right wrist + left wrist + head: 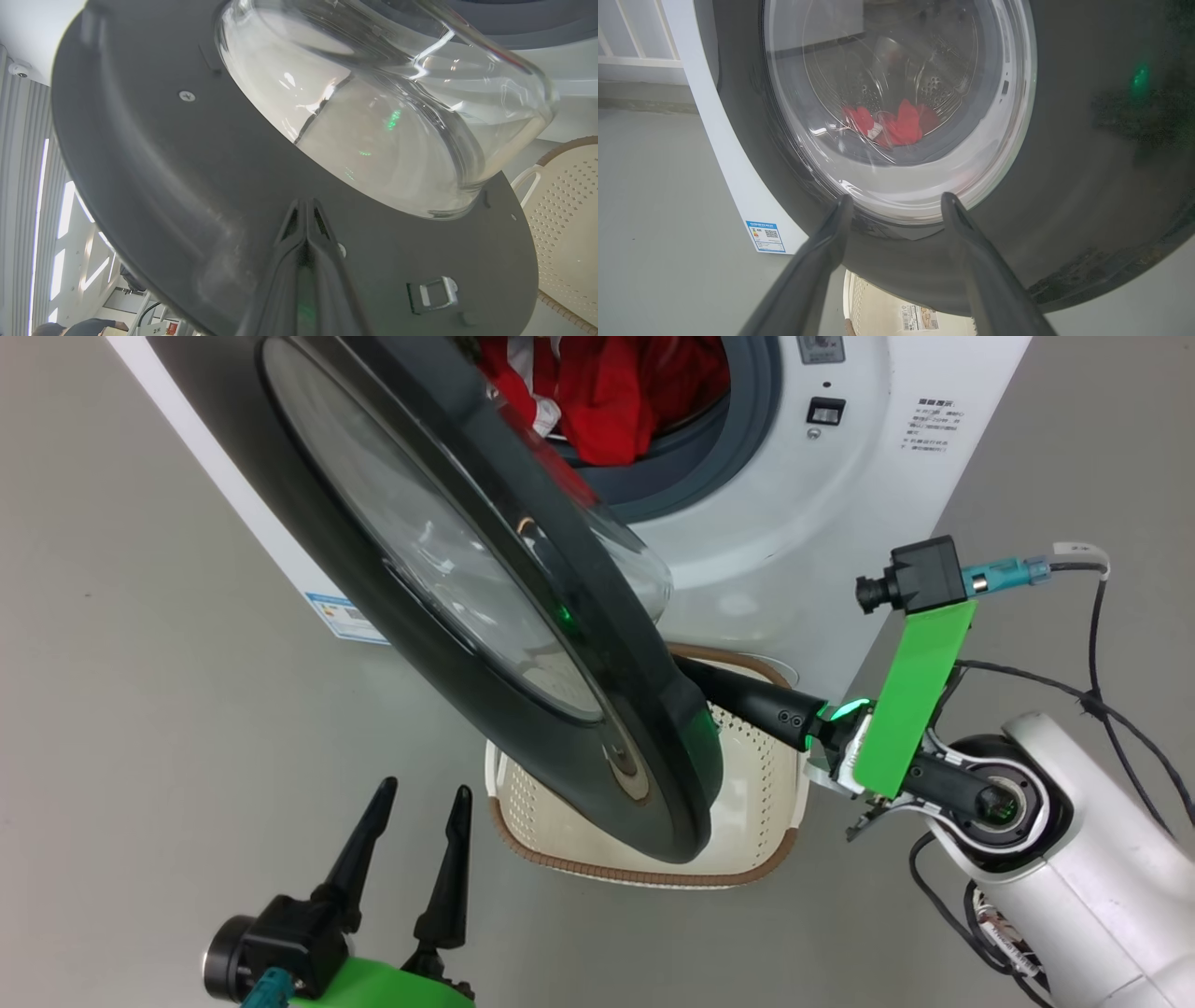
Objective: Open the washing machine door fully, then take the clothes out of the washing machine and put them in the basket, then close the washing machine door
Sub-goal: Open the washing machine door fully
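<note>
the white front-loading washing machine [803, 504] stands on a grey floor [140, 663], its grey rubber ring open to the head view. the washing machine door [597, 644] stands partly open, swung out from the front, with its glossy black rim tilted across the middle of the head view and its lower edge hanging over the basket. its clear glass bowl window [397, 116] bulges from the grey inner face towards the drum.

the cream perforated basket [756, 775] with a brown woven-look rim sits on the floor just in front of the machine, partly hidden under the door.

the red clothes [616, 392] with white trim lie inside the drum mouth, heaped at the ring's lower edge.

the right hand [306, 207] is closed, its 2 fingers pressed together and holding nothing, tips against the door's inner face just below the glass bowl. the left hand [425, 791] hangs low and spread wide, empty, near the door's outer side and apart from it.

a blue sticker [345, 616] sits on the machine's lower corner.
</note>
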